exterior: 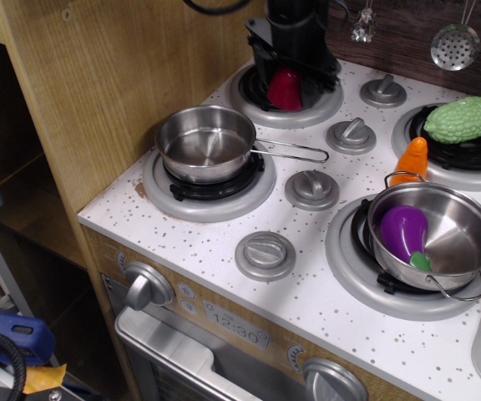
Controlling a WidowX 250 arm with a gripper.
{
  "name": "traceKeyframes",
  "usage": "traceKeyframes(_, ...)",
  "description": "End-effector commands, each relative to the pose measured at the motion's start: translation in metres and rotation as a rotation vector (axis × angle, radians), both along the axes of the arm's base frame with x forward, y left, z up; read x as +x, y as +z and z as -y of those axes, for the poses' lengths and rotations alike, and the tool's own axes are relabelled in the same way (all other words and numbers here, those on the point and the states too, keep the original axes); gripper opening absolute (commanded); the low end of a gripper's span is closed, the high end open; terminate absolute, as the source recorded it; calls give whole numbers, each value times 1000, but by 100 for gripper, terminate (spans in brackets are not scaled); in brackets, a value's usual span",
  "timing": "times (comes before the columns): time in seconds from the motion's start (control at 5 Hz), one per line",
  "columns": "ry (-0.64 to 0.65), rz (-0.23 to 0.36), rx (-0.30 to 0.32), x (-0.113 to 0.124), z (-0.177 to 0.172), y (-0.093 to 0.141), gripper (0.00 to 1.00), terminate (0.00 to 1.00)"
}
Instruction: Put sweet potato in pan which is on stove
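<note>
observation.image shows only one readable bit of writing: the small clock panel (235, 325) on the oven front, whose digits appear to read 12:30, partly dim. No brand or other label can be made out on the stove (307, 276), and the little round buttons beside the clock carry marks too small to read. The gripper (287, 77) sits at the top edge of the view, its upper body and the arm cut off by the frame; its black fingers flank the sweet potato (285, 88) closely, and the red-magenta toy is clasped between them, over the rear left burner (253, 102). Whether the toy touches the burner or hangs just above it cannot be told. The pan (205, 144) stands empty on the front left burner, its wire handle pointing right toward a grey knob (351, 135), well apart from the sweet potato. At the right, the larger steel pot (437, 234) holds a purple eggplant (402, 231), whose green stem end rests against the pot's near wall. An orange carrot (412, 160) stands just behind the pot, its lower end hidden by the rim. A bumpy green vegetable (464, 119) lies on the rear right burner, and a red thing behind it is cut off by the frame edge. A hanging strainer (454, 48) is partly cropped at the top.
</note>
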State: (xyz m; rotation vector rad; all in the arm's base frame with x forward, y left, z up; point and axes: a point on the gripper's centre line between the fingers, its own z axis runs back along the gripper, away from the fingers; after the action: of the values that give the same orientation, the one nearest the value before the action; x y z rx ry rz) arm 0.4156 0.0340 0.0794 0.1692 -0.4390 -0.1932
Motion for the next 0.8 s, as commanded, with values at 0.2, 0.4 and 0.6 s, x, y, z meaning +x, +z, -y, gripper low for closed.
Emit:
traceKeyframes(0.2,103,60,58,-39,-29,40,0,0)
traceKeyframes(0.4,133,60,40,-57,-38,28,100,0)
traceKeyframes(0.6,145,71,15,-68,-47,13,100,0)
